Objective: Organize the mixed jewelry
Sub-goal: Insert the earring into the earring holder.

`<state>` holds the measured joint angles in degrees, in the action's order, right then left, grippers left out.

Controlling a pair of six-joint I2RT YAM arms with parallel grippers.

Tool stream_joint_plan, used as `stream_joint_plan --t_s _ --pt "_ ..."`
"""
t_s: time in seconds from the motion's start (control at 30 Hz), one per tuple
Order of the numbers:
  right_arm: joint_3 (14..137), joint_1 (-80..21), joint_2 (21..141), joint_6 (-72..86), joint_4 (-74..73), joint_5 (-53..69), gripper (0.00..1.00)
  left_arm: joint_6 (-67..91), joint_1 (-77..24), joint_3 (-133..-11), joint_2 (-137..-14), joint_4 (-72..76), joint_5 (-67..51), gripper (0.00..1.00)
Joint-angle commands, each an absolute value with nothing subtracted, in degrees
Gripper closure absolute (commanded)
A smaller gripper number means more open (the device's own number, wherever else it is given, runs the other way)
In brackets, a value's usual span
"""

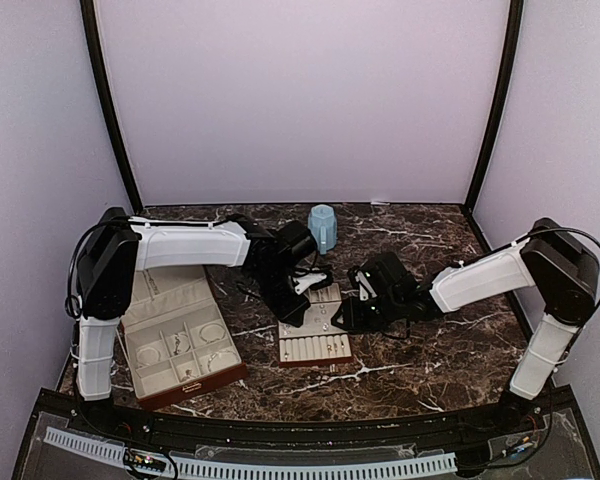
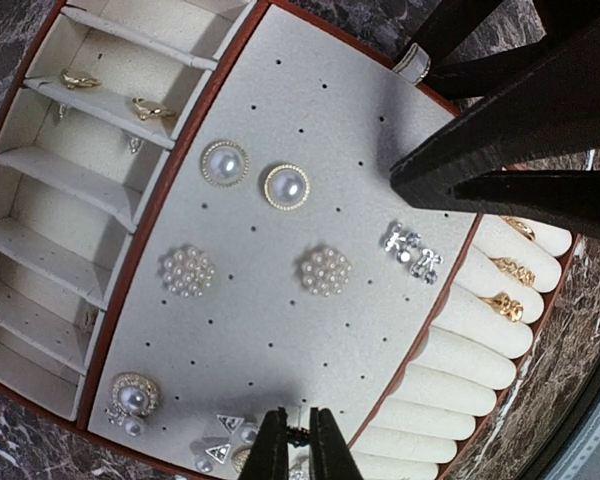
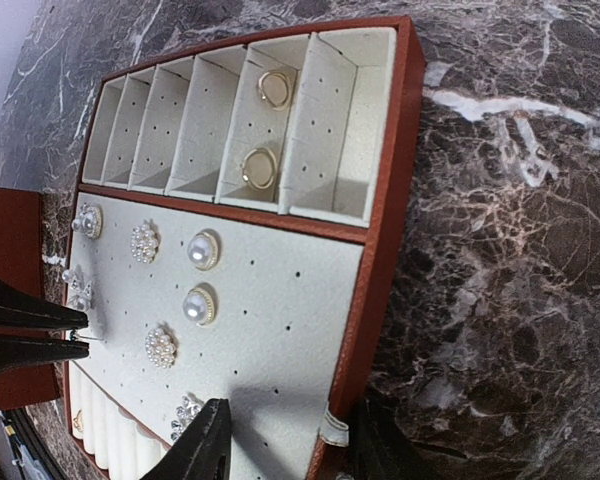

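Left pincer (image 2: 298,440) pinched shut over tray (image 3: 385,200) panel, any catch unclear; right pincer (image 3: 292,410) open astride tray rim. Pearl studs (image 2: 285,186) on tray panel: likely light, slippery, fragile; pinch at rims.

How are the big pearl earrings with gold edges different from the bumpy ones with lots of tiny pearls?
Each gold-rimmed single-pearl earring has one big smooth pearl in a gold ring; each pearl-cluster earring is a bumpy bunch of tiny pearls, no gold rim showing. The single-pearl pair sits close together; the cluster pair sits farther apart. Both are round, white, and sit in twos on the cream perforated panel.
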<state>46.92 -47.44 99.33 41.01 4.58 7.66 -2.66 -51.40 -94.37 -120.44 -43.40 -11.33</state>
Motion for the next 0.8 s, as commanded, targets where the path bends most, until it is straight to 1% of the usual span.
stream_joint_plan --t_s 0.0,0.5,0.77 --pt "47.37 -48.54 100.78 41.03 4.44 8.05 0.59 -3.49 -52.03 -95.45 -120.85 -43.68 -12.14 1.0" --pt "47.37 -48.58 100.87 41.09 4.39 8.13 0.59 -3.34 -52.21 -95.38 -121.16 -42.84 -13.05 1.0" --pt "47.29 -48.53 100.85 41.11 4.44 8.06 0.59 -3.36 -52.36 -95.45 -121.2 -42.91 -11.74 1.0"
